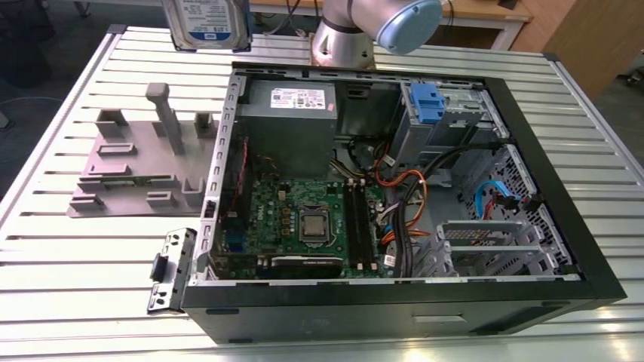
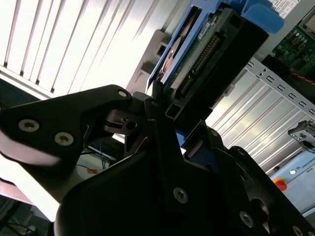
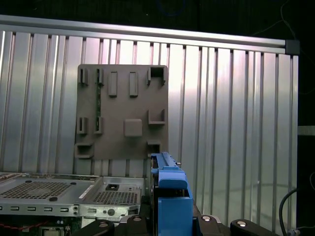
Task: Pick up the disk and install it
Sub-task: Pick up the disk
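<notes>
The gripper (image 2: 170,115) is clamping the disk (image 2: 206,54) by its blue bracket, and in the second wrist view the black fingers (image 2: 74,118) are pressing in on it from both sides. In the exterior view the disk (image 1: 207,23) is hanging in the air with its label facing the camera. It is above the far edge of the worktop (image 1: 60,286), to the exterior view's left of the arm (image 1: 372,30). In the first wrist view the disk (image 3: 170,196) is showing its blue edge, with the grey stand (image 3: 123,110) lying on the worktop below it. The open computer case (image 1: 403,298) is sitting just to the exterior view's right of the stand (image 1: 141,162), well apart from the disk. Its motherboard (image 1: 302,211) is lying exposed, and a blue-latched drive bay (image 1: 427,102) is standing at its far side.
</notes>
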